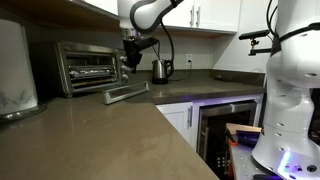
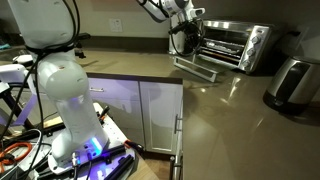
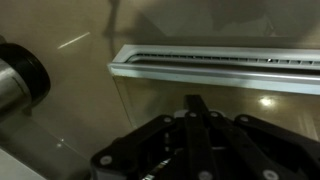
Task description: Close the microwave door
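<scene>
The microwave (image 1: 88, 66) is a small silver-grey toaster-oven box on the counter, also in an exterior view (image 2: 235, 45). Its door (image 1: 127, 93) hangs open, folded down flat in front, with the bar handle at its front edge; it also shows in an exterior view (image 2: 198, 66). In the wrist view the door's silver edge (image 3: 220, 65) runs across the top. My gripper (image 1: 131, 62) hovers above the open door, near the oven's control panel side. Its fingers (image 3: 197, 105) are pressed together, holding nothing.
A kettle (image 1: 161, 70) stands on the counter behind the arm. A large white paper towel roll (image 1: 14, 70) sits at the counter's end. A white robot base (image 2: 72, 149) stands on a platform. A black built-in unit (image 1: 222, 125) sits under the counter.
</scene>
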You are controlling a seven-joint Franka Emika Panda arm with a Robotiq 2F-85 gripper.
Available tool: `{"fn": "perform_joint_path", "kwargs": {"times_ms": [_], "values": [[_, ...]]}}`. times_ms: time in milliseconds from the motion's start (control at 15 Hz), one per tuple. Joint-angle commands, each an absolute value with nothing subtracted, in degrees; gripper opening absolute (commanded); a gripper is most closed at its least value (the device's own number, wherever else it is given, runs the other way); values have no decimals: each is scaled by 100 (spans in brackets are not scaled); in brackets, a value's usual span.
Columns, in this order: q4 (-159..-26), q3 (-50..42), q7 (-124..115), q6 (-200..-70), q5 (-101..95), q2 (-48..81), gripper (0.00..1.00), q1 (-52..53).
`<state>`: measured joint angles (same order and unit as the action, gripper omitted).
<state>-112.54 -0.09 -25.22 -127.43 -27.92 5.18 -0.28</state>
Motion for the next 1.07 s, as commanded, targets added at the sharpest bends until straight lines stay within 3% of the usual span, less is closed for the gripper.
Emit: {"fn": "perform_joint_path", "kwargs": {"times_ms": [0,1000], "values": [[-11550,8,-2321,-12959,-2508,361,0,97],[-12540,212,-2323,-13772,-1845,299,0,356]]}}
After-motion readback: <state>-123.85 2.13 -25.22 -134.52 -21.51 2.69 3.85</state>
